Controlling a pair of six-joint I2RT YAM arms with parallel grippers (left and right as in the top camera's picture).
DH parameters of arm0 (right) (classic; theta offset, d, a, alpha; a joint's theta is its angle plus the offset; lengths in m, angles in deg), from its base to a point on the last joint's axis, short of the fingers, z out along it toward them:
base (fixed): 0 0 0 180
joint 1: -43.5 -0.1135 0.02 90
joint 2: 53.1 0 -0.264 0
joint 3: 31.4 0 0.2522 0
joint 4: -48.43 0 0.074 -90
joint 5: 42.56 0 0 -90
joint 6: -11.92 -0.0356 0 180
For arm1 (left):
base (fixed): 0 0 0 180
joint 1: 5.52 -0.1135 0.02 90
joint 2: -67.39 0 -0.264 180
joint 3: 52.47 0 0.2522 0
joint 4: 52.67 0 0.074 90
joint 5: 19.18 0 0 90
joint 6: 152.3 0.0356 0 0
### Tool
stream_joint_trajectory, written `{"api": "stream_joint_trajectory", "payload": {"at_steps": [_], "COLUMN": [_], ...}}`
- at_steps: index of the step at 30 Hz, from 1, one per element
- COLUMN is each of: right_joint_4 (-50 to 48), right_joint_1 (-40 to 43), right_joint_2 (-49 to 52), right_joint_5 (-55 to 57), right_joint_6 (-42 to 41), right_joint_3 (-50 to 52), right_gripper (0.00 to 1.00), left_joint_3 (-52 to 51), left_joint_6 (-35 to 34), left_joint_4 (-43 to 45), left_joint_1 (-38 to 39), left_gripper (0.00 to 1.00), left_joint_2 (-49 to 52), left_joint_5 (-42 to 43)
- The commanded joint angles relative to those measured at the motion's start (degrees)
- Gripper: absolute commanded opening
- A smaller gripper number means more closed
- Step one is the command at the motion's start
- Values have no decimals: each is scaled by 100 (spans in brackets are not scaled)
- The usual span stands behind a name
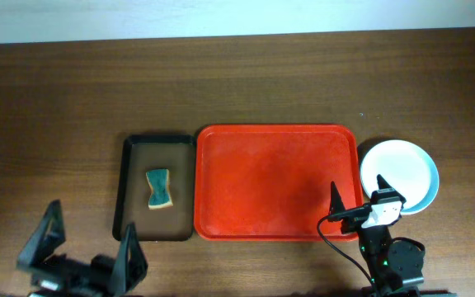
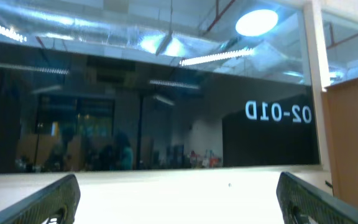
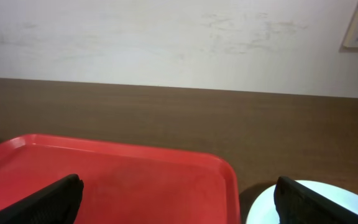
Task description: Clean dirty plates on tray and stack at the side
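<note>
Left gripper (image 1: 91, 220): jaws wide, holding nothing. Black tray (image 1: 130, 190): sponge (image 1: 160, 188) lying inside. Red tray (image 1: 270, 177): just right of black tray. Right gripper (image 1: 357, 183): jaws wide, holding nothing, above red tray's right edge. Plates (image 1: 406, 169): on table (image 1: 237, 82), just beside that edge

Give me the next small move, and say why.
Likely bring the left gripper down to the sponge: the red tray is bare, the plates sit beside its right edge, the sponge lies on the black tray, and the left gripper and right gripper are open, empty.
</note>
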Motion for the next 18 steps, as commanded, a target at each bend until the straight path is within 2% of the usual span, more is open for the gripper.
{"api": "stream_joint_trajectory", "payload": {"at_steps": [1,7,12,15,18], "right_joint_4": [37,37,37,37,37], "right_joint_1": [-33,-31,-33,-31,-31], "right_joint_2": [-42,-42,-42,-42,-42], "right_joint_5": [68,68,70,70,70], "right_joint_6": [-4,-4,-4,-4,-4], "right_joint_3": [33,33,33,33,33], "right_gripper": [99,98,99,98,99], "left_joint_3": [-846,-2326,-3049,-3082,-3082], "left_joint_6": [-50,-48,-48,20,160], "left_joint_4": [494,1751,1880,1360,319], "left_joint_1": [37,31,31,-15,-170], "left_gripper": [99,99,99,99,99], "left_joint_2": [-39,-39,-39,-42,-42], "left_joint_5": [70,22,-101,-190,-188]}}
